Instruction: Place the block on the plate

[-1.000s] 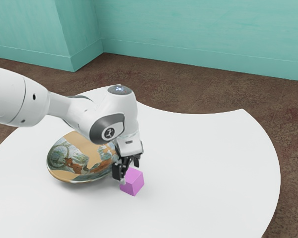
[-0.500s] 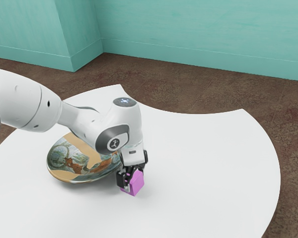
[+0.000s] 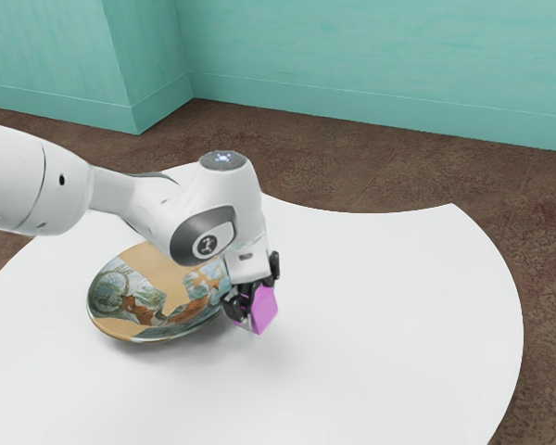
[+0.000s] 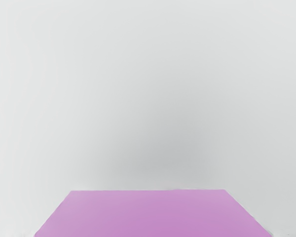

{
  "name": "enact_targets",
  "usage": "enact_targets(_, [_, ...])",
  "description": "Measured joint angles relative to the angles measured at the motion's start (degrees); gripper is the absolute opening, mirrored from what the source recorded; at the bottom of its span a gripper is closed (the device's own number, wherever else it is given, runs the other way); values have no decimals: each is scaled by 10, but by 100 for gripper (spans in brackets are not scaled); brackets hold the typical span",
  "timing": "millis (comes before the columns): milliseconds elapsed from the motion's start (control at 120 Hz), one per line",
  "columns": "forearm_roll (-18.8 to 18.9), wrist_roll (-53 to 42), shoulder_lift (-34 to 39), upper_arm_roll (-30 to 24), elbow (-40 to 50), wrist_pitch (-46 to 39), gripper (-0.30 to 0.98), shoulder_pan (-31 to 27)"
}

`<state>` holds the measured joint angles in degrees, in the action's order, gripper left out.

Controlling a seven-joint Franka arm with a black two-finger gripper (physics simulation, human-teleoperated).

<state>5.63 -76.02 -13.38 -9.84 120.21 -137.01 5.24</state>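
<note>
- My claw (image 3: pixel 256 308) stands a block's width apart, closed on the pink block (image 3: pixel 267 310), which hangs between its fingers, seemingly just off the table (image 3: pixel 380 315).
- The plate (image 3: pixel 119 327) sits beside the claw, on the arm's side; I'd raise the block above its rim before crossing.
- Then I'd lower gently over its middle, releasing only on contact.
</note>
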Motion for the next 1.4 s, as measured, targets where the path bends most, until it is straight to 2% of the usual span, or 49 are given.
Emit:
enact_targets(200, [-5, 4, 60, 14, 1, 31, 39, -12])
enact_targets(333, [-6, 10, 84, 54, 3, 72, 40, -15])
enact_targets(567, [-1, 17, 86, 124, 3, 120, 40, -26])
enact_targets(867, [11, 23, 3, 129, -43, 128, 40, -46])
enact_targets(1100, [24, 25, -43, 129, -59, 92, 40, -56])
enact_targets(1158, [26, 26, -43, 129, -55, 83, 46, -56])
enact_targets(1400, [28, 29, -16, 131, -47, 70, 61, -55])
